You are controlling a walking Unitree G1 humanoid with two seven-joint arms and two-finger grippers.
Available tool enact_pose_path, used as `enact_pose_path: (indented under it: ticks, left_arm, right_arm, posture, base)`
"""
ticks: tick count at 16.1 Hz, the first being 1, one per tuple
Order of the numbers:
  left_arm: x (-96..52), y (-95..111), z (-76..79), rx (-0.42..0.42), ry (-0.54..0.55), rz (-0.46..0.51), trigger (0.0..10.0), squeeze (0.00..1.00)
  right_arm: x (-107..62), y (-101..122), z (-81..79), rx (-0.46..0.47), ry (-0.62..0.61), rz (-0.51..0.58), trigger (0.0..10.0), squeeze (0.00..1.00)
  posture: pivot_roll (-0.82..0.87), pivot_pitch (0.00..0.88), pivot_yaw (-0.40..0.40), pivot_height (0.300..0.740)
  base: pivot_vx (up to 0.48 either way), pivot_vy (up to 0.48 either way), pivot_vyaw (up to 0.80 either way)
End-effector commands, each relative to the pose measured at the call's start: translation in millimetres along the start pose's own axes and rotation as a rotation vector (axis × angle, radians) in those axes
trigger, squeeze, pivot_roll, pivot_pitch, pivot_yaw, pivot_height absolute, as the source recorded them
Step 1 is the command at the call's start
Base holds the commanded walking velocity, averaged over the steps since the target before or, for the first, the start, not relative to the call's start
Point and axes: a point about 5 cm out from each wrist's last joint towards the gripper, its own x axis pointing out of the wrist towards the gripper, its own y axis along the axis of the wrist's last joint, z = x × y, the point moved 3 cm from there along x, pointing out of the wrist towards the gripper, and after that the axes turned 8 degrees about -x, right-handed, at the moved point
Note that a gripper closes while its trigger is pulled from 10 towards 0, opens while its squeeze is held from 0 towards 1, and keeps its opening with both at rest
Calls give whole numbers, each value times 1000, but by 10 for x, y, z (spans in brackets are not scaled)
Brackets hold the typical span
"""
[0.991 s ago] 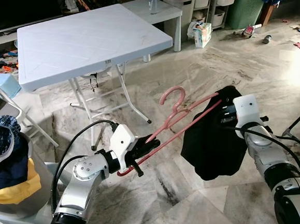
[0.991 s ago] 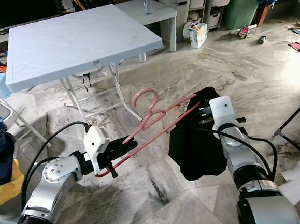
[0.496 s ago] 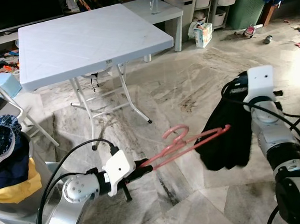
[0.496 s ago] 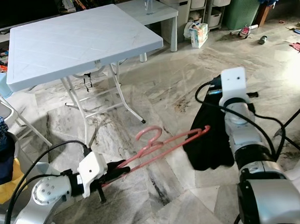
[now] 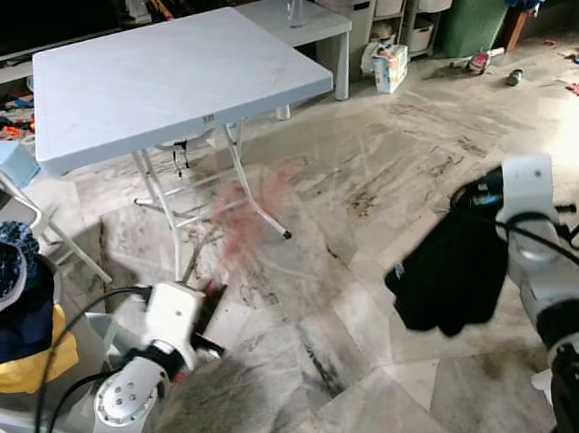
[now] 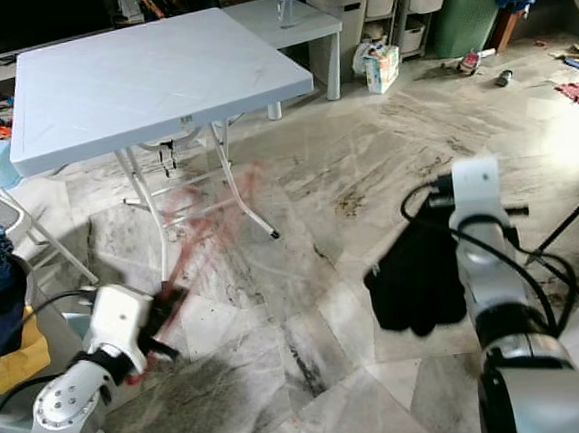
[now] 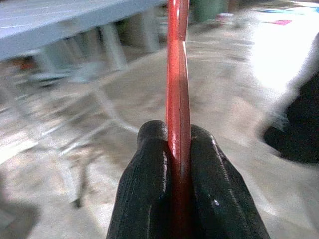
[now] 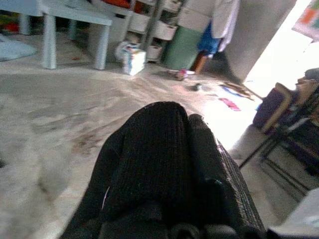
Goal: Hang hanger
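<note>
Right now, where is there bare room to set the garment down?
The white folding table has a bare top. Marble floor lies bare between its legs and the black garment in the right tool. The pile of clothes crowds the robot's left.

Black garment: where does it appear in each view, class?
Left eye view: black garment, right of centre.
Right eye view: right of centre.
Left wrist view: dark blur at one edge.
Right wrist view: close-up foreground.
Shared landmark, eye and left wrist views: white folding table.
</note>
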Motion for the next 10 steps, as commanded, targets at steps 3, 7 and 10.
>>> enact_pose_path:
  ticks: [3, 7, 10]
  left_arm:
    - [123, 130, -45, 49, 127, 35, 10000, 0]
    - [86, 309, -136, 75, 277, 127, 10000, 0]
    - [-39, 280, -144, -16, 290, 126, 10000, 0]
  right_arm:
    - [-113, 178, -130, 88, 149, 161, 0, 0]
    - [-498, 116, -126, 147, 242, 228, 0, 0]
    - [-760, 3, -41, 171, 246, 209, 0, 0]
  posture:
    - [-3, 0, -13, 740]
    - [1, 0, 14, 740]
    - [-1, 0, 18, 740]
  base:
    - [0, 0, 0]
    - [0, 0, 0]
    - [0, 0, 0]
